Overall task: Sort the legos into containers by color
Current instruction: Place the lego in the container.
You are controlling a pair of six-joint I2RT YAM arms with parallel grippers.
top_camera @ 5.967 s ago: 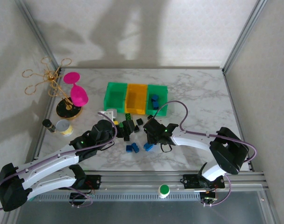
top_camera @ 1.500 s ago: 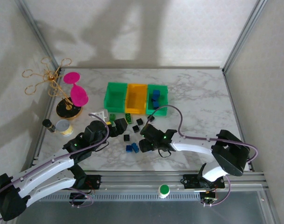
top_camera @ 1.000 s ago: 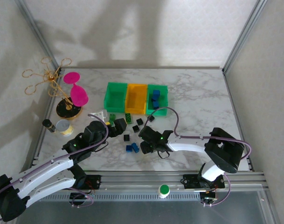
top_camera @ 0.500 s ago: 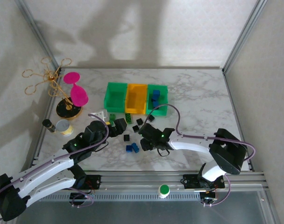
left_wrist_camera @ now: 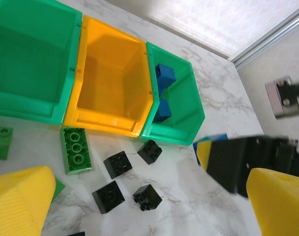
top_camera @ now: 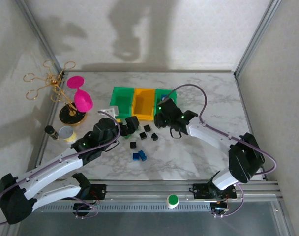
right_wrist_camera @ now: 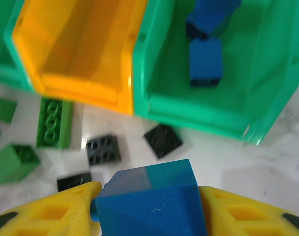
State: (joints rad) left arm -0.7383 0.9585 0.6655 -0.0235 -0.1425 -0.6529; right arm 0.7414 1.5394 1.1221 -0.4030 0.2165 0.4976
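Note:
Three bins stand in a row: a green one (top_camera: 115,101), an orange-yellow one (top_camera: 143,102) and a second green one (top_camera: 165,93) (right_wrist_camera: 223,105) with two blue legos (right_wrist_camera: 206,66) in it. My right gripper (top_camera: 161,115) (right_wrist_camera: 148,216) is shut on a blue lego (right_wrist_camera: 149,204), held above the table just in front of that right-hand bin. My left gripper (top_camera: 132,124) (left_wrist_camera: 149,206) hangs open over black legos (left_wrist_camera: 117,163) (top_camera: 147,128) and a long green lego (left_wrist_camera: 75,150). Two blue legos (top_camera: 139,156) lie nearer the front.
A gold stand with pink cups (top_camera: 79,96) is at the left, with a small tin (top_camera: 67,133) in front of it. A white part of my left gripper shows beside the left bin. A green round button (top_camera: 172,199) sits on the front rail.
My right gripper has risen from the table front with a blue lego and swung back to the right-hand green bin. My left gripper has edged forward toward the bins.

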